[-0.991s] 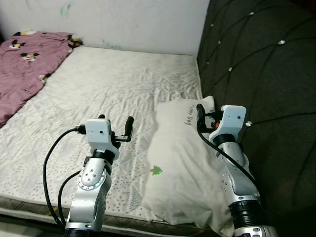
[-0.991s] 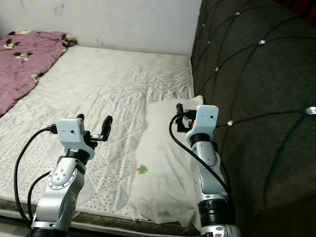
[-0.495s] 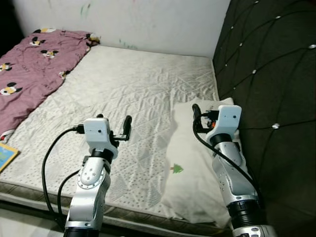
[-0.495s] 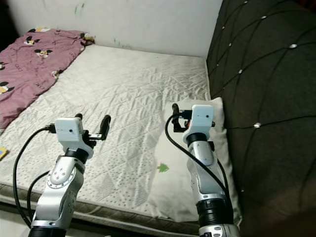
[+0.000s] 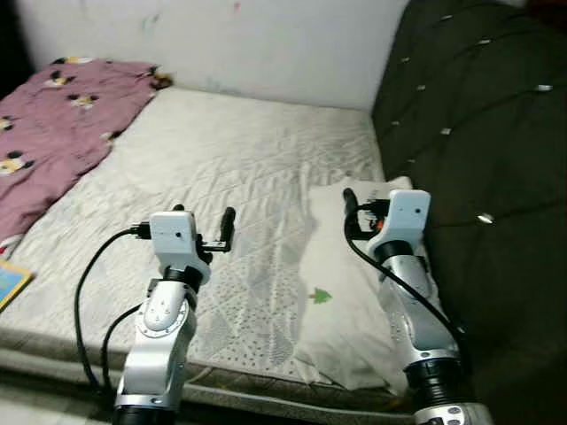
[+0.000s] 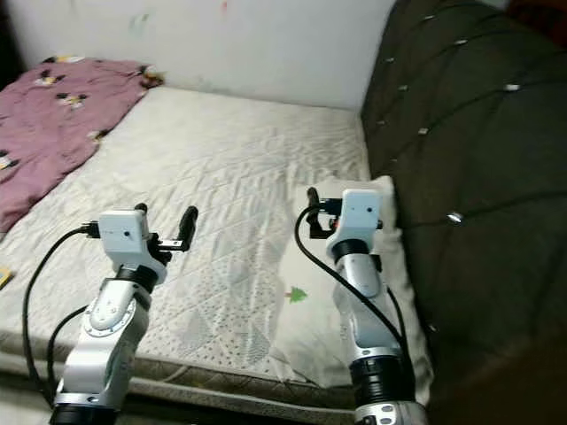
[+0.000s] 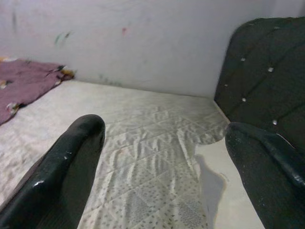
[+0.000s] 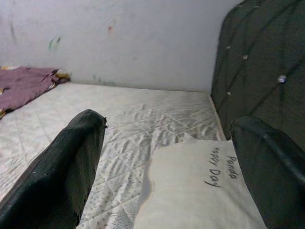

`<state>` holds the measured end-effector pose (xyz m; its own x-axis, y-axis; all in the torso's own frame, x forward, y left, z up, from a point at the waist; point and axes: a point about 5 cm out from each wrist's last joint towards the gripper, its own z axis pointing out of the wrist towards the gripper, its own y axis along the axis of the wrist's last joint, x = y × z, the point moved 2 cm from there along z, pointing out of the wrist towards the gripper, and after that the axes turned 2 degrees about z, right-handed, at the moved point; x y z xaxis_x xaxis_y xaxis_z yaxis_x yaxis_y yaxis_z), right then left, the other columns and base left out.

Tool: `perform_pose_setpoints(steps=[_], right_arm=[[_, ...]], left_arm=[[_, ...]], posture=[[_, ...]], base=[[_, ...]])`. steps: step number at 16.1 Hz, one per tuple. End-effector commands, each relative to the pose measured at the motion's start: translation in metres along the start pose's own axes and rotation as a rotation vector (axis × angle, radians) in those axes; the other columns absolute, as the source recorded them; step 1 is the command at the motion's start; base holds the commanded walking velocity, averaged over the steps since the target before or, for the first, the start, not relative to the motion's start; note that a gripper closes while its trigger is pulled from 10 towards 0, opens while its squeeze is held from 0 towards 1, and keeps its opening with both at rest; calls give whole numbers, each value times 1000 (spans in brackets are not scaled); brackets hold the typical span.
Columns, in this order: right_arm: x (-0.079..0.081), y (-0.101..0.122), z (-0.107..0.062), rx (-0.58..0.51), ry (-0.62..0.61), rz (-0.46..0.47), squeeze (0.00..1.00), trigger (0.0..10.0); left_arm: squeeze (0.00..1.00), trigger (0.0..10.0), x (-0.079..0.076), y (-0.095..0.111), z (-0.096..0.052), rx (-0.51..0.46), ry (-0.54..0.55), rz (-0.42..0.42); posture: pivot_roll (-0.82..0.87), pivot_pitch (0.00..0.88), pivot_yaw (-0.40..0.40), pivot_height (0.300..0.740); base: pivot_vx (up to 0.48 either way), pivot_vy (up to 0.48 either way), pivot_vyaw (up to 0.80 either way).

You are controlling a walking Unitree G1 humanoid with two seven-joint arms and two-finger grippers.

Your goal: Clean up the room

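Here, both arms raised and bent at the elbow over the near edge of the bed, forearms upright. Left gripper poised above the quilted mattress, fingers spread wide apart, nothing between them. Right gripper held over the top of the pillow, fingers likewise parted and grasping nothing. One white pillow, lying flat along the dark tufted headboard, printed with a small green tree and the words "Panda Happy Day" in the right wrist view. One purple blanket with a cartoon pattern, bunched at the far left of the mattress by the wall. One book at the left edge, partly cut off
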<state>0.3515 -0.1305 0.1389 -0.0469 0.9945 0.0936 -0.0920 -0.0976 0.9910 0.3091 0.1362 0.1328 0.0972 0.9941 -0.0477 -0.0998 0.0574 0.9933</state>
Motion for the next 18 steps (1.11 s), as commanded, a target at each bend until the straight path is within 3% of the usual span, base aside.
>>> perform_pose_setpoints(steps=[1, 10, 18], right_arm=[[-5, 1, 2, 5, -8, -4, 0, 10000], [-6, -4, 0, 25, 7, -25, 0, 10000], [-7, -4, 2, 31, 9, -28, 0, 10000]], left_arm=[[0, 10000, -5, 2, 3, -9, -14, -3], [0, 10000, -8, 1, 2, -9, -21, -5], [0, 10000, -7, 2, 5, -16, -17, -4]], posture=[[-25, 0, -18, 740], [-29, 0, -20, 740], [-26, 0, -23, 740]], base=[[0, 394, -800], [0, 400, -89], [0, 439, -527]])
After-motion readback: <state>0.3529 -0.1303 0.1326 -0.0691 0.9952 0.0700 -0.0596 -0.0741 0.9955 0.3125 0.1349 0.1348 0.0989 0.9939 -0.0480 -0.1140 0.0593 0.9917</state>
